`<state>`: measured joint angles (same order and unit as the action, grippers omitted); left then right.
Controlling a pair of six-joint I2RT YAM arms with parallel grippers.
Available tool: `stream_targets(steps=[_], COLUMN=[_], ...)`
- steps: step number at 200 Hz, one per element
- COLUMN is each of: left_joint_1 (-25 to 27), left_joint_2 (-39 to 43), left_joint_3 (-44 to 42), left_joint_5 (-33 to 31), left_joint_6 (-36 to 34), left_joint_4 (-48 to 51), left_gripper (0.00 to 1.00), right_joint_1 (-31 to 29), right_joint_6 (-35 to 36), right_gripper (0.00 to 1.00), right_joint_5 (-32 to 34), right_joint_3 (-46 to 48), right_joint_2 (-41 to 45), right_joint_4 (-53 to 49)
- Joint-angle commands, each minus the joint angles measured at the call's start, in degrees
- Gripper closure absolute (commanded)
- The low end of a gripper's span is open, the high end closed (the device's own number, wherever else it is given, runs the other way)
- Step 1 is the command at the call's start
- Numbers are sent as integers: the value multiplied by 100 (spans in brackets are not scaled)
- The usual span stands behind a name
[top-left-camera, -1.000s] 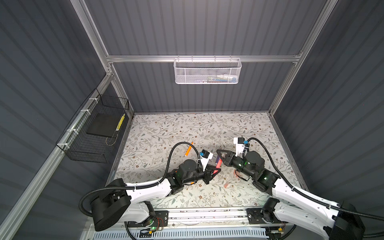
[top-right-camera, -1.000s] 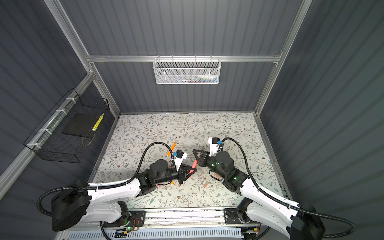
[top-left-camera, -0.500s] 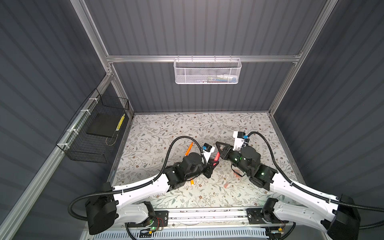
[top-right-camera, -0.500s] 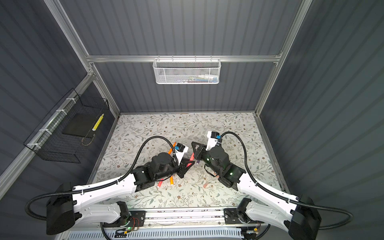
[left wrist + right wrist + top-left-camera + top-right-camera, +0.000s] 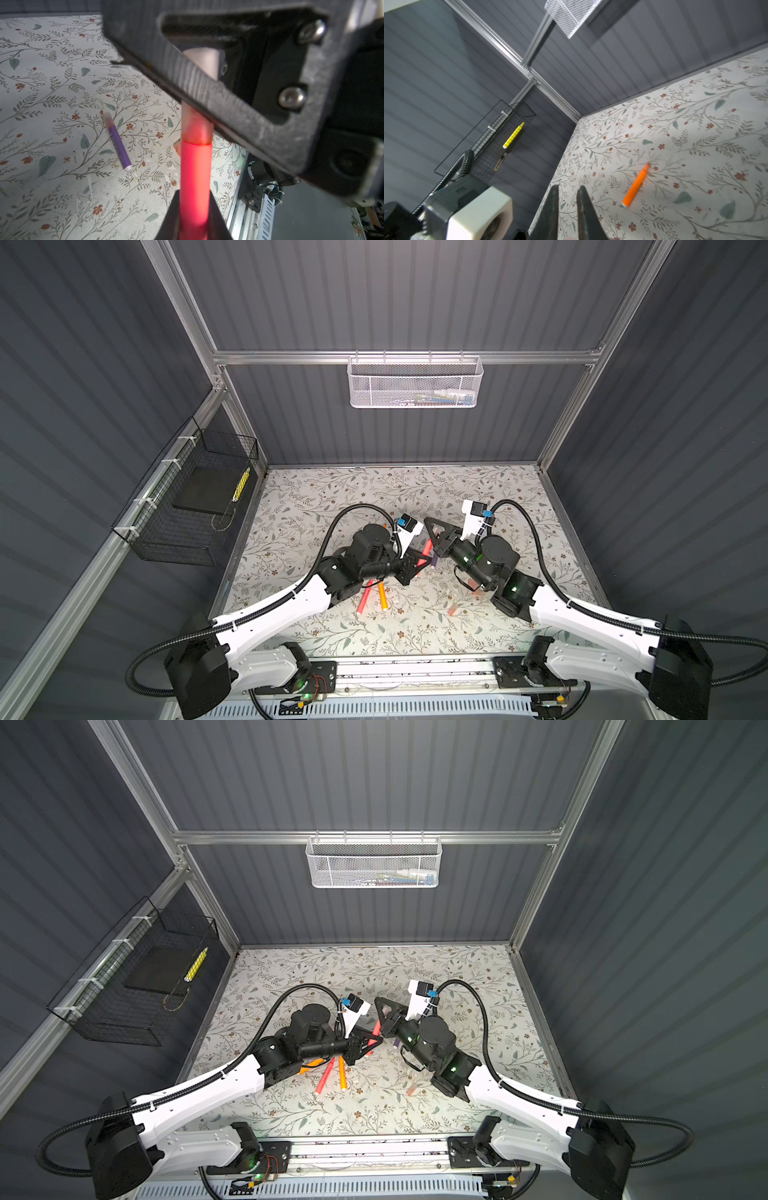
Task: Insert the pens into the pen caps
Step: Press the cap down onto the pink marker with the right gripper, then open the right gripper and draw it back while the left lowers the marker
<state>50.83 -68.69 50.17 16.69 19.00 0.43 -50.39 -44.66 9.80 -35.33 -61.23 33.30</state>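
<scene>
Holding a red pen (image 5: 195, 166) clamped in the left gripper (image 5: 193, 199), well off the surface (image 5: 52, 93) above its middle, presumably to leave the pen's end free for mating in the air rather than against the print. Meeting it with the right gripper (image 5: 434, 537), pinched shut on a cap (image 5: 197, 126), mouth turned toward the pen and roughly in line with it. Judging from the left wrist, seated over the pen's end or close to it; hard to say how deep, with a black finger (image 5: 207, 89) crossing the cap. Calling next, probably, for a straight push along the barrel, then release by one side only.

Shows from the left wrist something absent from both top views: the joint between cap and barrel; also a purple pen (image 5: 118, 143) flat on the surface just beyond, partly visible from above, seemingly capped. Offers from the right wrist almost nothing of the grip, only two dark fingertips (image 5: 583, 207) nearly together, but reveals an uncapped orange pen (image 5: 635, 185) left of mid-surface, almost wholly hidden by the left arm (image 5: 291, 605) from above. Gives in both top views the remainder: a second red pen (image 5: 363, 599) and a second orange pen (image 5: 382, 597) side by side toward the front edge, and a loose cap (image 5: 453, 608) also toward that edge, right of the middle.
</scene>
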Motion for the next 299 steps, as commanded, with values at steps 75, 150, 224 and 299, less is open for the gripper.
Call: stream_targets(steps=[75, 150, 224, 299], left_joint_1=[-300, -308, -295, -295], left_joint_2=[13, 347, 764, 285], left_joint_3=[1153, 760, -763, -1431], left_joint_5=[-3432, -2587, -2579, -2499], left_joint_6=[-767, -511, -184, 748], left_joint_4=[-595, -370, 397, 524], left_gripper=[100, 100, 100, 100], right_joint_1=[-1877, -1834, -1344, 379], right_joint_6=[-1382, -1184, -939, -1018], right_gripper=[100, 100, 1, 1], right_joint_5=[530, 1188, 1752, 164], right_joint_3=[-357, 237, 21, 784], right_joint_2=[-1390, -488, 1198, 3383], right_joint_4=[-614, -646, -2927, -3547])
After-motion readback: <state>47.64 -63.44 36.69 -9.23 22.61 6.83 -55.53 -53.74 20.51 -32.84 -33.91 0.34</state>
